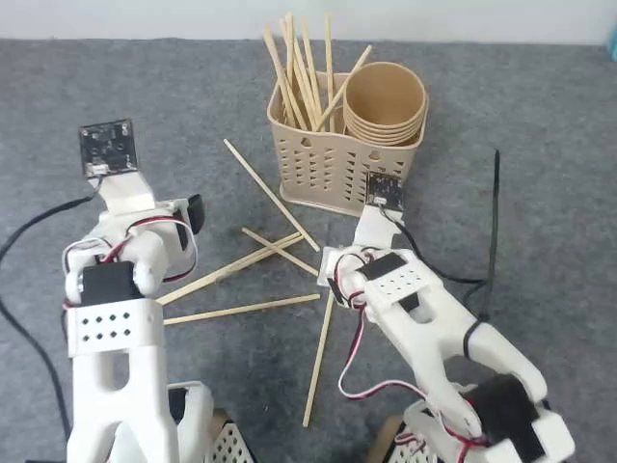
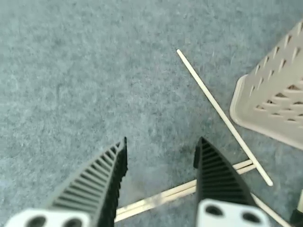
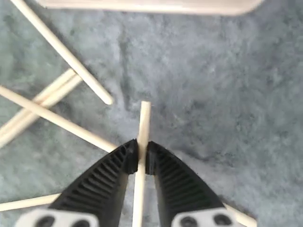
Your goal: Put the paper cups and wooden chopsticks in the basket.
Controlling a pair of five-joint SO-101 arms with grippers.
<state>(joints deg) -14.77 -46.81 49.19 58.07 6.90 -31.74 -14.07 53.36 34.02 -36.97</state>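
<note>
- I've got my right gripper [image 3: 140, 152] pinched on one chopstick [image 3: 144, 118] near its basket-side end. Its long axis points straight at the basket [image 1: 328, 174].
- The basket's near wall stands just ahead, so I'd lift before going in.
- Other loose chopsticks [image 1: 236, 265] cross on the carpet [image 1: 540, 193] just beside the held one.
- The paper cups [image 1: 386, 96] sit stacked inside the basket.
- Farther from the basket, my left gripper [image 2: 161, 146] hangs spread.

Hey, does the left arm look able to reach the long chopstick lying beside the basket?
Probably yes: its open end effector hovers over bare carpet, with nothing between it and that chopstick near the basket.
</note>
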